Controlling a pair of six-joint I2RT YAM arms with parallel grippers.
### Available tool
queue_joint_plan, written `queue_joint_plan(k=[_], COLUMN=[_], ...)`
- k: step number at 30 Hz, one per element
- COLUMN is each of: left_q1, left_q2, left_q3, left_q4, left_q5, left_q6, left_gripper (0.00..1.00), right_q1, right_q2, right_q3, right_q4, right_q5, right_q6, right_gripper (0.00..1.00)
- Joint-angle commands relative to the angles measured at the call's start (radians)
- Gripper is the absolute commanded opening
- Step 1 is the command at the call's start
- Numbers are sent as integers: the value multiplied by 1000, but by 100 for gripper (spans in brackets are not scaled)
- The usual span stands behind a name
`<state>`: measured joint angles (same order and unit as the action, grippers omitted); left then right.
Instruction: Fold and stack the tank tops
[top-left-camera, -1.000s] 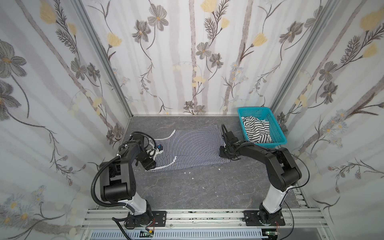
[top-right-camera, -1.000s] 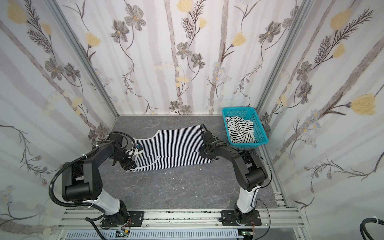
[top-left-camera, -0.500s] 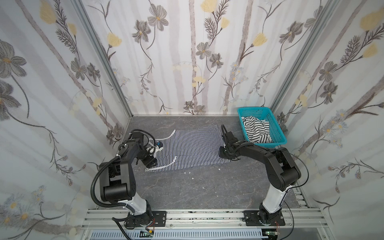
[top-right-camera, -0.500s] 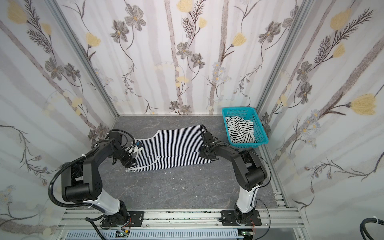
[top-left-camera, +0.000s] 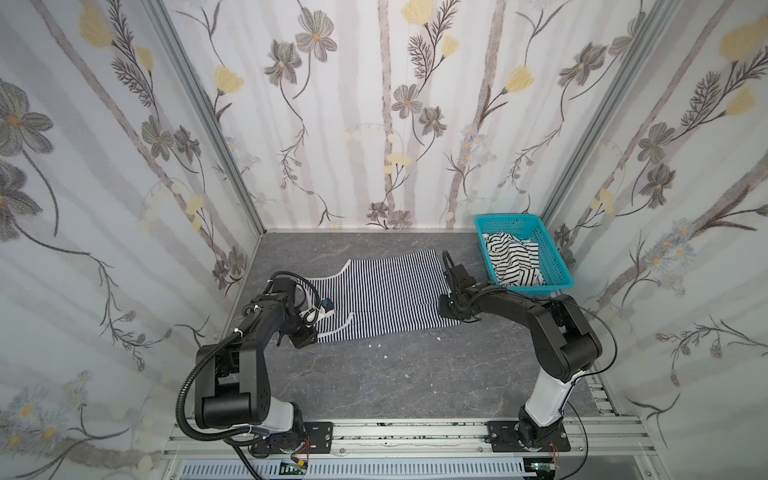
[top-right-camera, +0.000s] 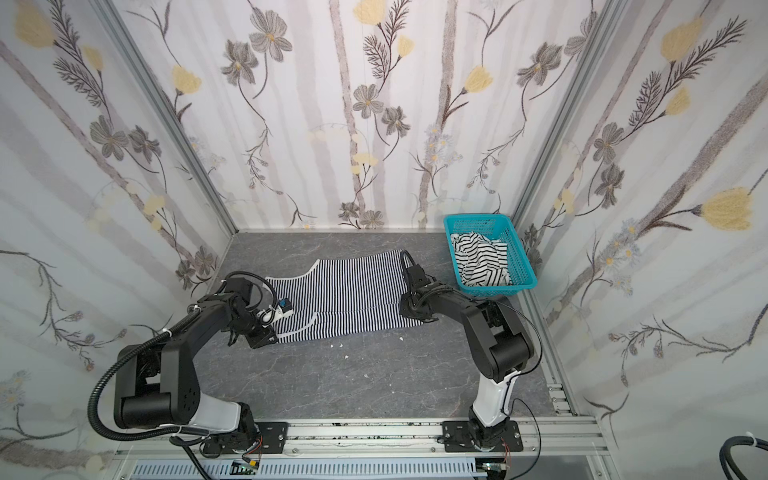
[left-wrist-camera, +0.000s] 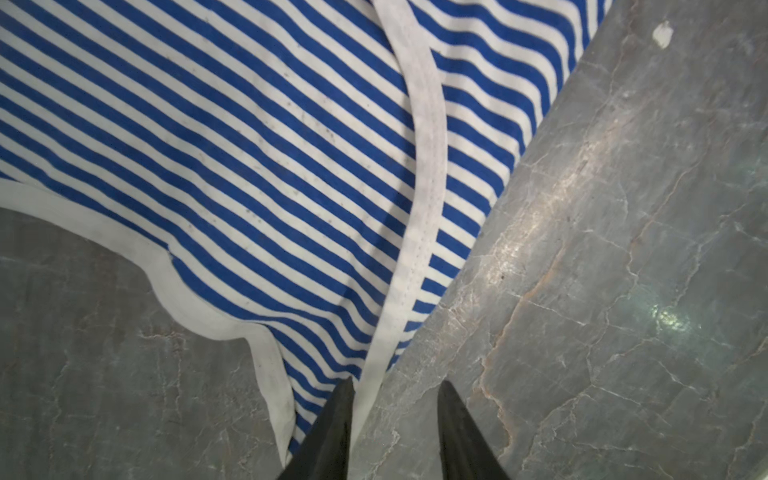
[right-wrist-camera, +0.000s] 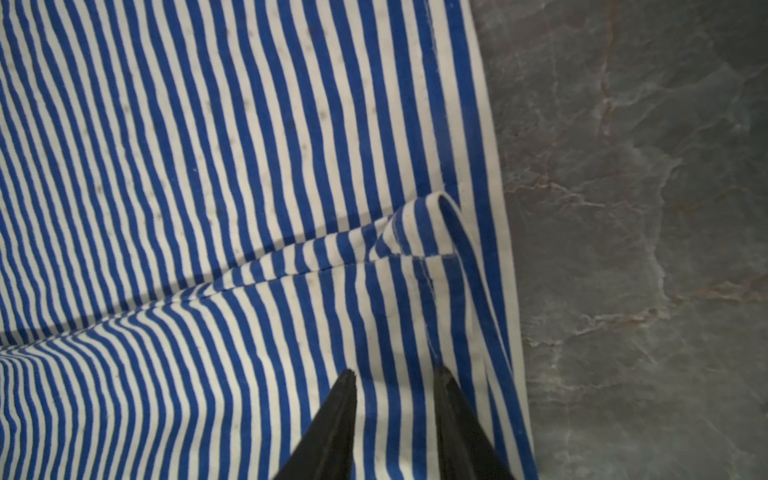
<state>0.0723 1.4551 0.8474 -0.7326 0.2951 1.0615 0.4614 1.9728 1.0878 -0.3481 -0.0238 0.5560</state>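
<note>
Far L: L gripper (left-wrist-camera: 395, 386) sat low at the strap end of the thin-stripe tank top (top-left-camera: 386, 291). Jaws were part-way apart, nothing clamped. In the wrist view one fingertip (left-wrist-camera: 332, 424) rested on the cloth beside the white trim (left-wrist-camera: 419, 166), the other over bare grey table (top-left-camera: 395, 374).

Centre: the top lay spread flat on the table, straps to the L, hem to the R. A layer edge (top-left-camera: 395, 311) ran along its near side, either a lengthwise fold or uneven layers; couldn't tell which.

R of it: R gripper (right-wrist-camera: 395, 376) was at the near hem corner, jaws part-way apart w/ striped cloth btwn the tips and a small raised pucker (right-wrist-camera: 424, 216) just ahead. No firm pinch was visible.

Far R, by the back wall: teal basket (top-left-camera: 540, 286) held the wide-stripe tank top (top-left-camera: 513, 262), crumpled and unfolded.

Step in hand, as judged: first top, both grippers setting up on the near edge for a fold. The next move would need both jaws shut on cloth, L on the strap rather than the table. Then a level, matched lift across to the far edge.
</note>
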Motion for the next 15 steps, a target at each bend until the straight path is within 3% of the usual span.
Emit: queue_joint_plan(k=[1,15], left_q1=[-1,41], left_q2=[-12,116], left_q3=[-14,30], left_q4=[-7,35], left_q5=[5,0], left_q6=[-7,-24], left_gripper=[37,43], right_q1=[1,2], right_q2=[-2,-11], right_q3=[-1,-9], right_q4=[35,46], right_q5=[4,-5], right_q6=[-1,6], right_gripper=[34,34])
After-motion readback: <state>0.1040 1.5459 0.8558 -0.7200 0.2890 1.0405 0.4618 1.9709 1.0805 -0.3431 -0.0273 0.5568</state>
